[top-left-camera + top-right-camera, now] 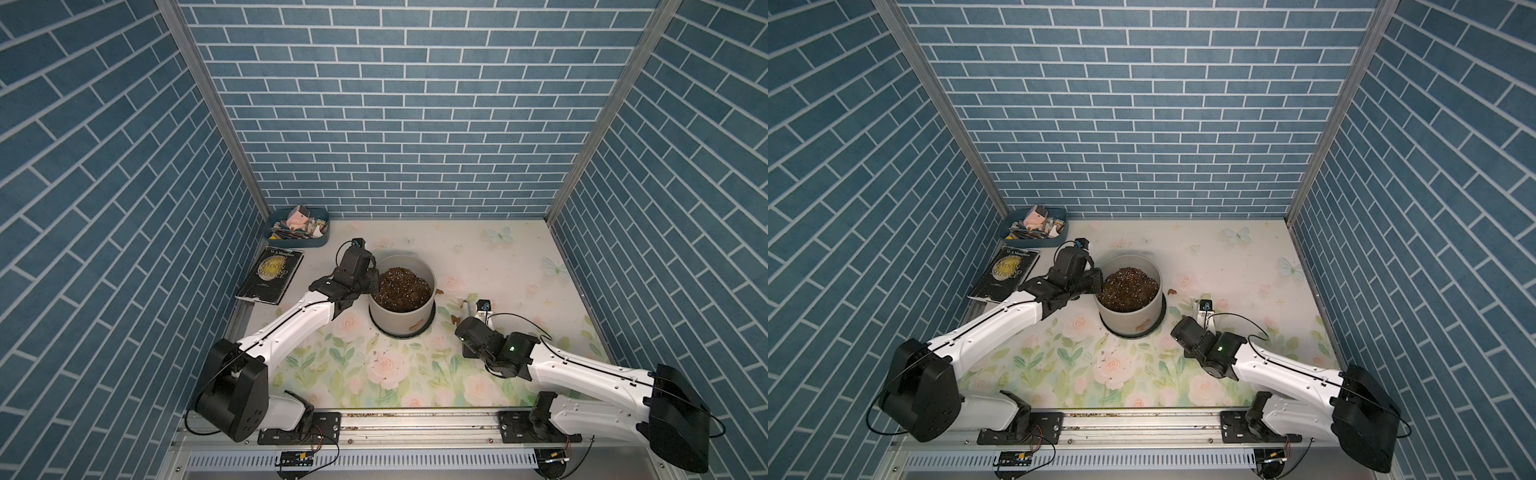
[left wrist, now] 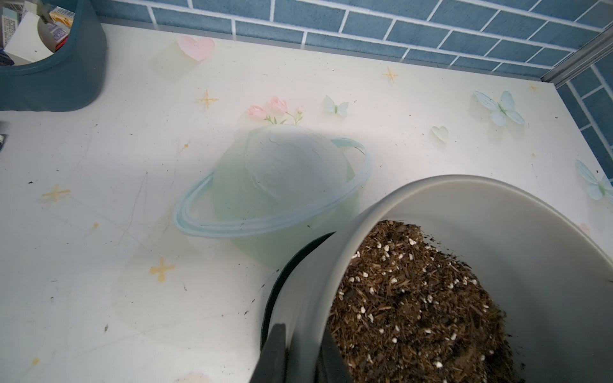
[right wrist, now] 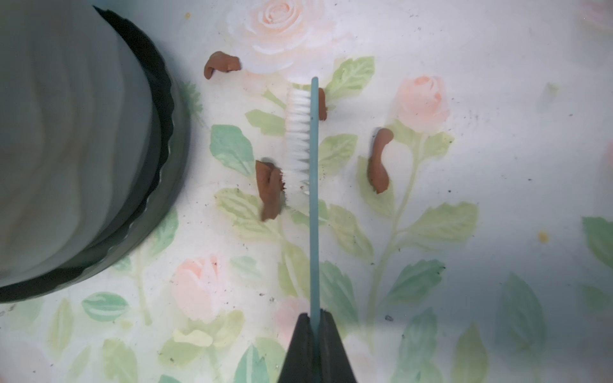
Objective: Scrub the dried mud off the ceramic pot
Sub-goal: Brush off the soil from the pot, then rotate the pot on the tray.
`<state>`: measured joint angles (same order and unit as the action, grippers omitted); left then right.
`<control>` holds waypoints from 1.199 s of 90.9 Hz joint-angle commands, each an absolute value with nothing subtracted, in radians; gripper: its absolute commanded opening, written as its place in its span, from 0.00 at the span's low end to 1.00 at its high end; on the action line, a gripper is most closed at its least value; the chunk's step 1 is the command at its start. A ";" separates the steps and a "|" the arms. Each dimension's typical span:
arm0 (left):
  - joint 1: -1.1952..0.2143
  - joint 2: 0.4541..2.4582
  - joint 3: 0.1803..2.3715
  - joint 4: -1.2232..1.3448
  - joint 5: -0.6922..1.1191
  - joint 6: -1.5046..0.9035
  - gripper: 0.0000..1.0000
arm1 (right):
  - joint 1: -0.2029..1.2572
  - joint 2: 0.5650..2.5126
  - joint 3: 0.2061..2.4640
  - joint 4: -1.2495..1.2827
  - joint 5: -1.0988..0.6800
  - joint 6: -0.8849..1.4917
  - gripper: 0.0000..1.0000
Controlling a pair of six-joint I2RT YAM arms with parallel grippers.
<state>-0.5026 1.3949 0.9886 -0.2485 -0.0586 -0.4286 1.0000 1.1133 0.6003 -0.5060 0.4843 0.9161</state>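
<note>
Floral desk [image 1: 498, 257] carries the ceramic pot [image 1: 399, 320], upright at centre on its black saucer [image 1: 399, 334], soil [image 2: 414, 315] inside. Noted: left gripper [image 2: 303, 358] at the pot's left rim, jaws pinching the wall, one inside, one outside. Noted: right gripper [image 3: 314, 318] right of the pot, jaws pressed onto the handle of a blue brush [image 3: 314, 215], white bristles [image 3: 298, 132] facing the pot. Brown flakes of dried mud [image 3: 269, 189] lie on the desk around the brush head; one tan blotch sits low on the pot's near wall.
</note>
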 commanded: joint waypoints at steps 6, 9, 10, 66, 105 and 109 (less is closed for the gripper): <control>-0.506 1.384 0.986 -0.254 -0.037 -0.446 0.08 | 1.000 1.051 0.604 -0.529 0.514 0.885 0.00; -0.508 1.384 0.987 -0.252 -0.039 -0.447 0.12 | 1.000 1.030 0.592 -0.512 0.505 0.882 0.00; -0.508 1.384 0.988 -0.251 -0.040 -0.447 0.13 | 1.000 1.024 0.587 -0.504 0.503 0.880 0.00; -0.475 1.477 1.041 -0.126 -0.064 -0.482 0.51 | 1.016 0.906 0.336 0.067 0.272 0.893 0.00; -0.474 1.430 0.993 -0.178 -0.109 -0.489 0.19 | 1.016 0.985 0.310 0.160 0.255 0.913 0.00; -0.474 1.419 0.988 -0.189 -0.113 -0.489 0.15 | 1.016 0.987 0.309 0.167 0.254 0.914 0.00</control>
